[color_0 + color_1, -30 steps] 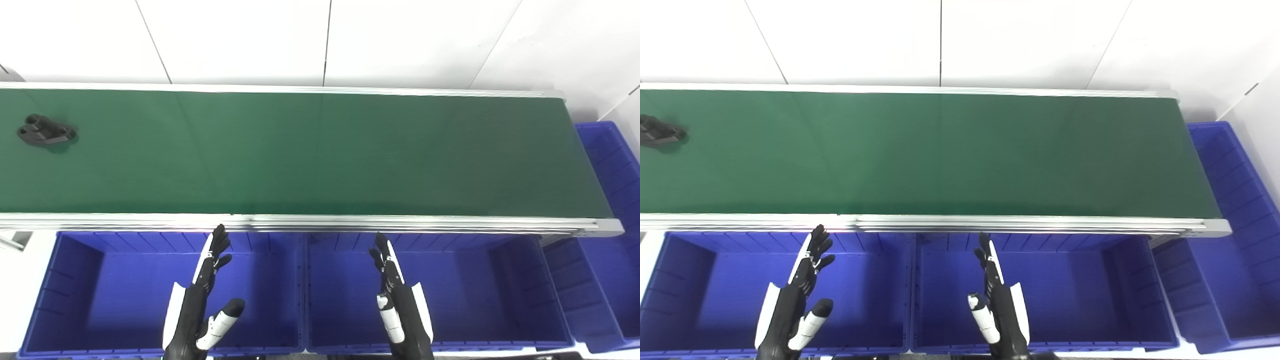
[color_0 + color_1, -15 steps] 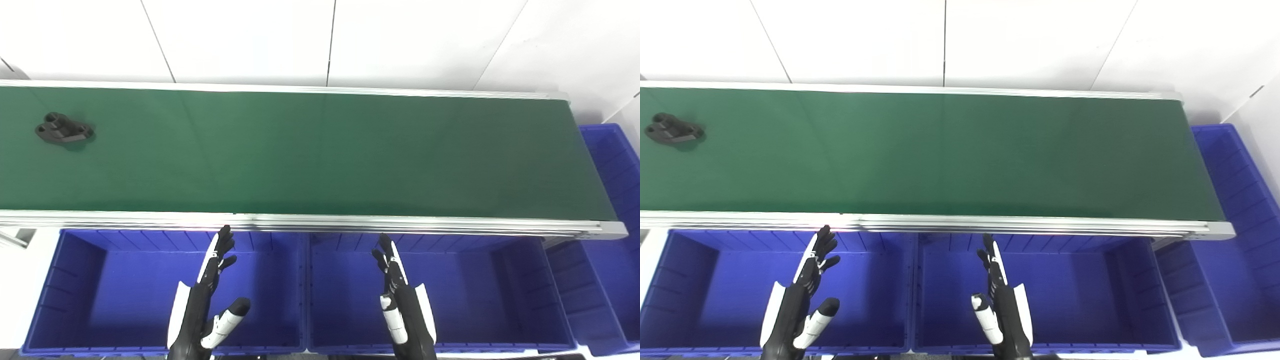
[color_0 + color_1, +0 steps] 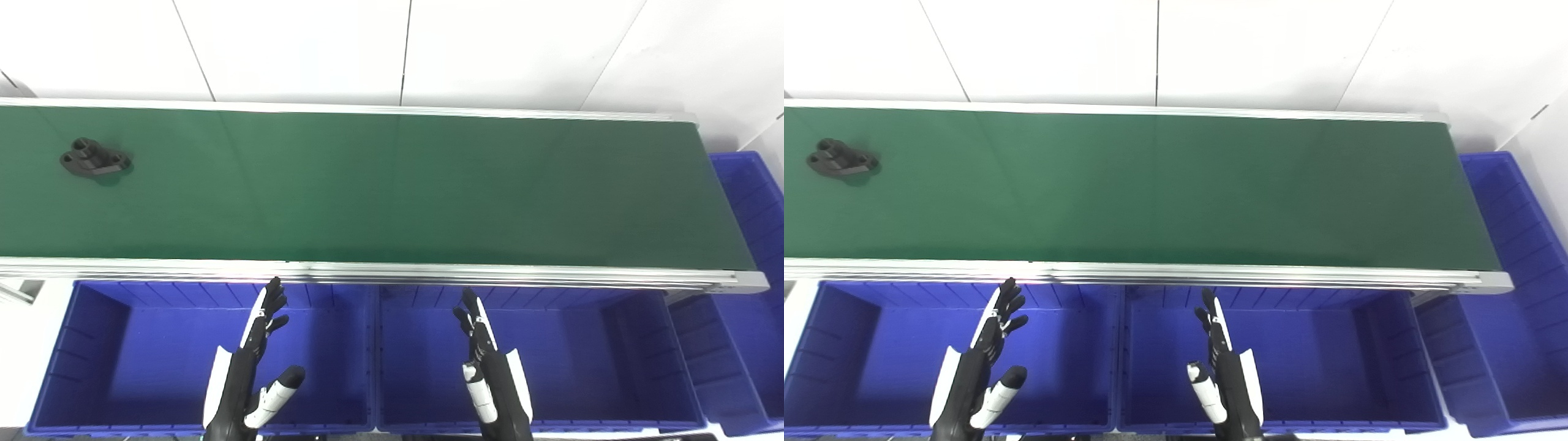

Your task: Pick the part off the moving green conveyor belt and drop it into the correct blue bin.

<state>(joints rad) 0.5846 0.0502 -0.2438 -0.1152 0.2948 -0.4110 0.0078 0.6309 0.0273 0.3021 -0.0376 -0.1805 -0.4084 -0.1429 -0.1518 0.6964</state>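
Part (image 3: 95,165) — a black piece with round bosses and holes on its upper face — lies flat on the green conveyor belt (image 3: 392,184), near the belt's left end and closer to the far edge than to the near one. It sits well apart from both sets of fingers, up and to the left of the left hand (image 3: 248,367), and farther still from the right hand (image 3: 490,373). Nothing touches the part. Both arms enter from the bottom edge, and each hand is held edge-on with its fingers (image 3: 271,301) extended and pointing toward the belt's near aluminium rail (image 3: 392,272). The fingertips stop just short of that rail without touching it. The left hand is empty, its fingers straight and slightly spread, its black-tipped thumb (image 3: 277,389) splayed out to the right. The right hand is likewise empty — fingers straight and apart, thumb lying along the palm side. Beneath the left hand is the left blue bin (image 3: 92,361); beneath the right hand is the middle blue bin (image 3: 612,355). The two bins stand side by side, touching along a shared wall that runs between the hands. A third blue bin (image 3: 750,202) stands at the belt's right end, well apart from the right hand's fingers. White wall panels (image 3: 306,49) rise behind the belt's far rail.
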